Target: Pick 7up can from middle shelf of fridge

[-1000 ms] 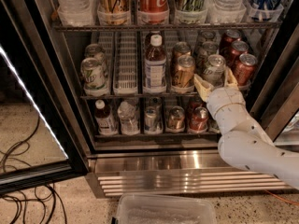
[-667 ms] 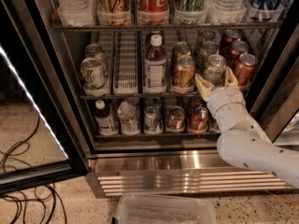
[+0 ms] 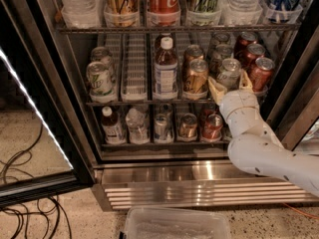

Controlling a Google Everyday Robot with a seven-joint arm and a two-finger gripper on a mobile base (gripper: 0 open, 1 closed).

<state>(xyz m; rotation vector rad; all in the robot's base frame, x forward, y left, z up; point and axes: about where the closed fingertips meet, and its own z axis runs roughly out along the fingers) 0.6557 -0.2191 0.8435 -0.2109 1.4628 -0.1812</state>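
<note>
Inside the fridge (image 3: pixel 174 176), on the middle shelf (image 3: pixel 134 73), the silvery, silver-topped 7up can (image 3: pixel 229 72) sits within the wide-spread hand (image 3: pixel 231 86).

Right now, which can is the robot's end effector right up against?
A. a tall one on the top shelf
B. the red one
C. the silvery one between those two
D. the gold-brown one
C: the end effector is at the silvery 7up can on the middle shelf, with the gold-brown can on one side of it and the red can on the other.
</note>
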